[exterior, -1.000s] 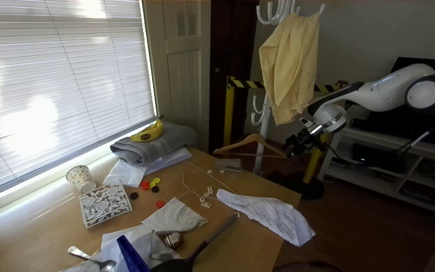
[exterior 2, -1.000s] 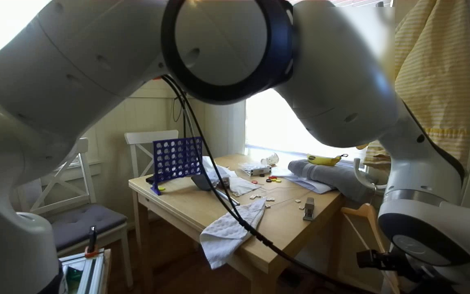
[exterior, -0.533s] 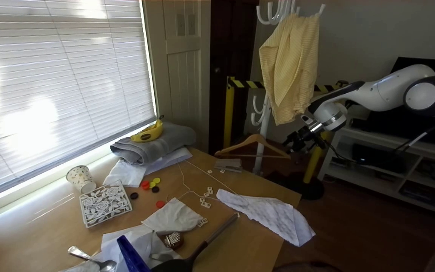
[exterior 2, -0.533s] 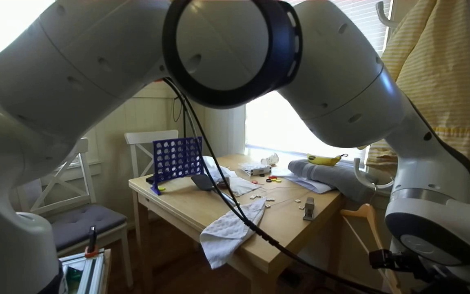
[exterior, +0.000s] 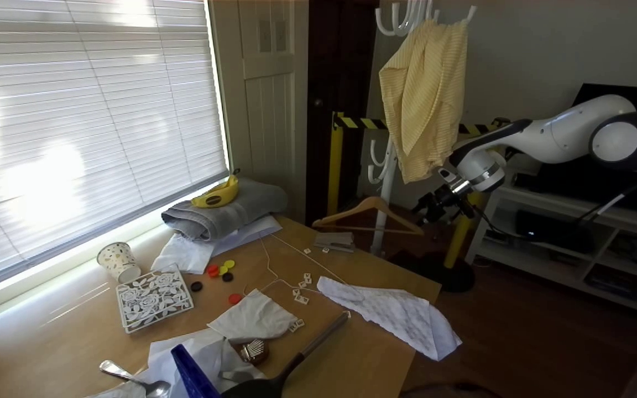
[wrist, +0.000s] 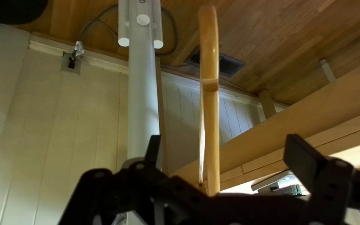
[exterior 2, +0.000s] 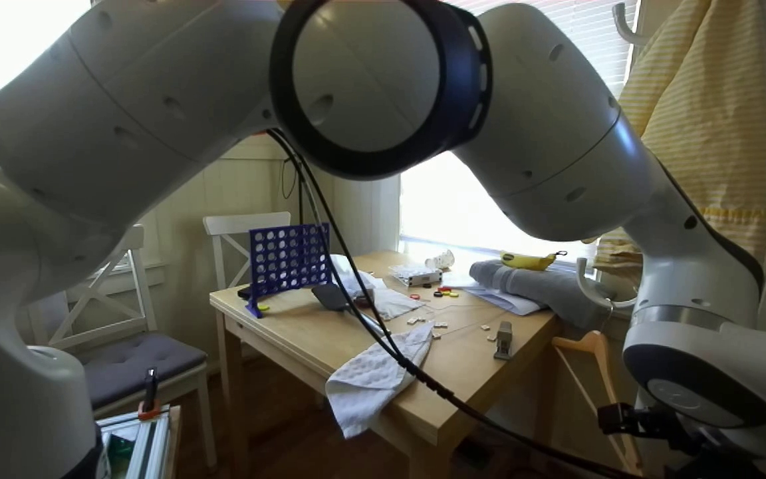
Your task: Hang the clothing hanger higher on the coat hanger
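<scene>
Wrist view: looking past the tall white coat hanger to the clothing hanger hung low on it, probably light, stiff, slick and free to swing. Framed between the parted fingers of the claw, apparently not yet gripped; best pinched across the near shoulder's thin wood.

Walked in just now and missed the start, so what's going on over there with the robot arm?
The arm is at the hanger, which hangs from a low hook of the white stand, while a yellow cloth hangs higher up. The gripper is open: in the wrist view the hanger shows between its spread jaws, not clamped, though I can't tell whether either jaw touches it. The aim is to hang it higher, which hasn't been done yet.
</scene>
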### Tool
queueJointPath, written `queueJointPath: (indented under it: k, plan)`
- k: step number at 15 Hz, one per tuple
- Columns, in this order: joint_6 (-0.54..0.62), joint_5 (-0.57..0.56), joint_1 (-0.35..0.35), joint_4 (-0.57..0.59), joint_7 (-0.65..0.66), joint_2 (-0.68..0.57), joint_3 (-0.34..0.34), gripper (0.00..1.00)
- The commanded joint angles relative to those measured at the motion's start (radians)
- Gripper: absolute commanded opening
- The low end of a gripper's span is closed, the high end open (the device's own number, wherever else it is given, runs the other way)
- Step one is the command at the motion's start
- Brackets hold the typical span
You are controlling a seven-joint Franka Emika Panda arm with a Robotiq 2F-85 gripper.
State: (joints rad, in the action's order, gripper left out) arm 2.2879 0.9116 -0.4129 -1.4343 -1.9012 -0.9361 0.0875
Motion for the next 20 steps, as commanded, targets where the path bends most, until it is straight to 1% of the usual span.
queueJointPath:
  k: [1, 5, 6, 7, 8, 9, 10, 17, 18, 20]
  plan:
    - [-0.003, 0.0, 0.019, 0.057, 0.012, -0.046, -0.001, 1.0]
    - [-0.009, -0.004, 0.032, 0.079, 0.031, -0.076, -0.001, 1.0]
    - [-0.01, -0.005, 0.033, 0.089, 0.036, -0.086, -0.001, 0.97]
    - [-0.01, -0.005, 0.033, 0.098, 0.04, -0.095, -0.001, 0.89]
    - [-0.009, -0.004, 0.032, 0.102, 0.041, -0.102, 0.0, 0.8]
    - [-0.008, -0.004, 0.031, 0.109, 0.043, -0.108, 0.0, 0.68]
    - [-0.009, -0.005, 0.031, 0.118, 0.046, -0.115, 0.0, 0.6]
    - [-0.002, -0.008, 0.03, 0.133, 0.048, -0.12, 0.001, 0.1]
    - [0.003, -0.009, 0.031, 0.127, 0.045, -0.114, 0.0, 0.04]
    - [0.009, -0.006, 0.031, 0.121, 0.044, -0.107, 0.001, 0.0]
